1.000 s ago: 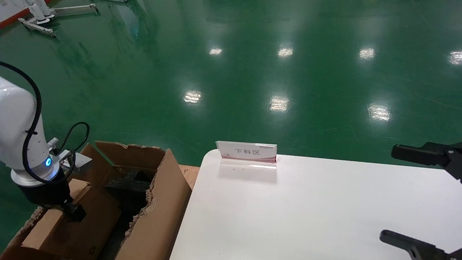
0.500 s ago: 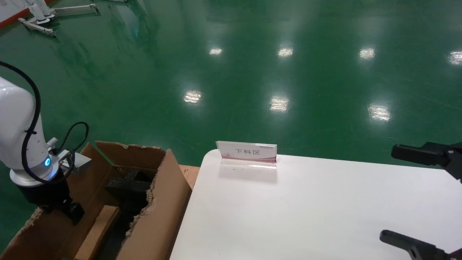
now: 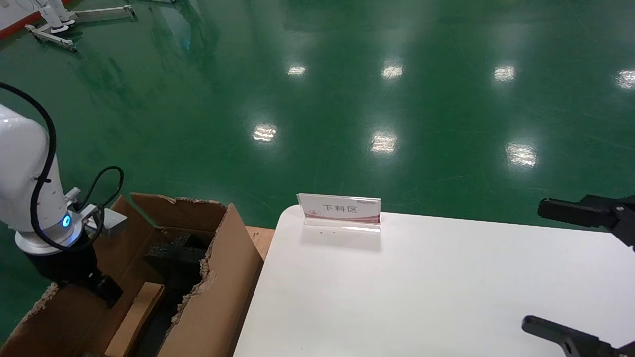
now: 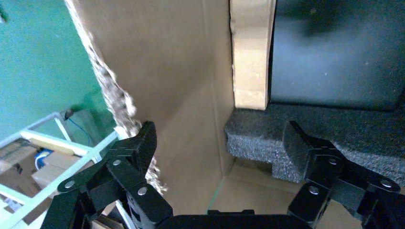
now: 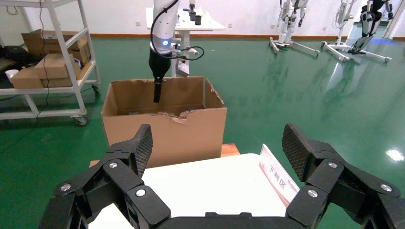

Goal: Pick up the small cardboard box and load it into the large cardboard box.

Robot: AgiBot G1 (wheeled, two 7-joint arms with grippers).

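Observation:
The small cardboard box [image 3: 133,317] stands on its long edge inside the large cardboard box [image 3: 221,277], leaning beside the black foam blocks [image 3: 173,255]. In the left wrist view its thin edge [image 4: 248,52] rests against a foam block [image 4: 267,138]. My left gripper [image 3: 106,293] hangs inside the large box near its left wall [image 4: 157,62], open and empty [image 4: 219,138], apart from the small box. My right gripper [image 3: 533,265] is open and empty [image 5: 216,138] over the right end of the white table [image 3: 421,287]. The large box also shows in the right wrist view [image 5: 162,133].
A clear sign holder with a red and white card [image 3: 339,210] stands at the table's far edge. The large box sits left of the table on a wooden surface. A white shelf cart with cartons [image 5: 47,67] stands far beyond it.
A second ago the left gripper held the small box over the carton. The box has dropped onto its edge inside it, and the gripper stands open and free of it.

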